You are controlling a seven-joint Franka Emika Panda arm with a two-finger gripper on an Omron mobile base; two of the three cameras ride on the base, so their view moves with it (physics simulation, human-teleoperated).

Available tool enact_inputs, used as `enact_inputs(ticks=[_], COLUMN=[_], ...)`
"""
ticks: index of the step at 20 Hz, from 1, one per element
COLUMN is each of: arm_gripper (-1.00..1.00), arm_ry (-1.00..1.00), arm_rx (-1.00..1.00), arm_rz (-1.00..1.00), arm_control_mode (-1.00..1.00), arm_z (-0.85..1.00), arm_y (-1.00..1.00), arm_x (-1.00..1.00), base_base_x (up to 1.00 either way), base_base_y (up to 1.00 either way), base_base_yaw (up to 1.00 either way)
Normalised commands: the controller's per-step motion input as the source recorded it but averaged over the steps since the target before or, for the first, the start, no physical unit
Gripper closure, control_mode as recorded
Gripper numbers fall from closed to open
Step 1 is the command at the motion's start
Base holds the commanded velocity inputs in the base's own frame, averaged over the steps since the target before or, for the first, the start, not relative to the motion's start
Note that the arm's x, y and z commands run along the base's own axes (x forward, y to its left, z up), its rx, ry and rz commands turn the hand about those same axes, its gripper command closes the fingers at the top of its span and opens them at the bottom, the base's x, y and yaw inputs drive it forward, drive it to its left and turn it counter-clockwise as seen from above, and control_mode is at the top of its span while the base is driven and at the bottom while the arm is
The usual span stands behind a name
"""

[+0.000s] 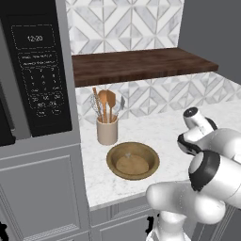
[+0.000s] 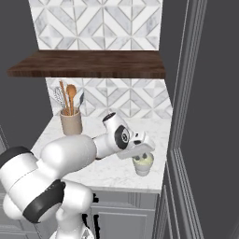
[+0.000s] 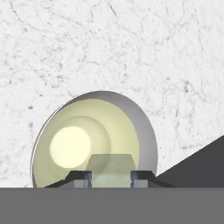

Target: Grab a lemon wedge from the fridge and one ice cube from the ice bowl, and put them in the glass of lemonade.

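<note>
The pincer (image 3: pixel 111 178) hangs directly over the round glass of lemonade (image 3: pixel 94 140), its dark tips pinching a pale, translucent blocky ice cube (image 3: pixel 111 168) just above the cloudy yellow liquid. Veined white marble counter (image 3: pixel 131 52) surrounds the glass beneath.

Wooden bowl (image 1: pixel 132 161) on white marble counter (image 1: pixel 160 129), just in front of beige crock (image 1: pixel 107 131) holding wooden spoons and whisk. Dark wood shelf (image 1: pixel 141 65) above, against geometric grey-white tile backsplash (image 1: pixel 123 21). Black microwave (image 1: pixel 40 70) set in grey cabinetry at left.
</note>
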Motion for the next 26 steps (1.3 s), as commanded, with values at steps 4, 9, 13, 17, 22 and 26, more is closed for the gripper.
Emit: enact_inputs(ticks=[4, 9, 13, 17, 22, 26], arm_gripper=[1.00, 1.00, 1.00, 1.00, -1.00, -1.00], arm_ry=[0.00, 0.00, 0.00, 0.00, 0.01, 0.04], arm_rx=[0.00, 0.00, 0.00, 0.00, 0.00, 0.00], arm_rz=[0.00, 0.00, 0.00, 0.00, 0.00, 0.00], arm_control_mode=[-1.00, -1.00, -1.00, -1.00, -1.00, -1.00], arm_z=[-0.11, -0.04, 0.00, 0.16, 0.14, 0.00], arm_y=[0.00, 0.00, -0.01, -0.07, -0.02, -0.01], arm_x=[0.07, 0.11, 0.01, -0.05, 0.00, 0.00], base_base_x=[0.00, 0.00, 0.00, 0.00, 0.00, 0.00], base_base_y=[0.00, 0.00, 0.00, 0.00, 0.00, 0.00], base_base_yaw=[0.00, 0.00, 0.00, 0.00, 0.00, 0.00])
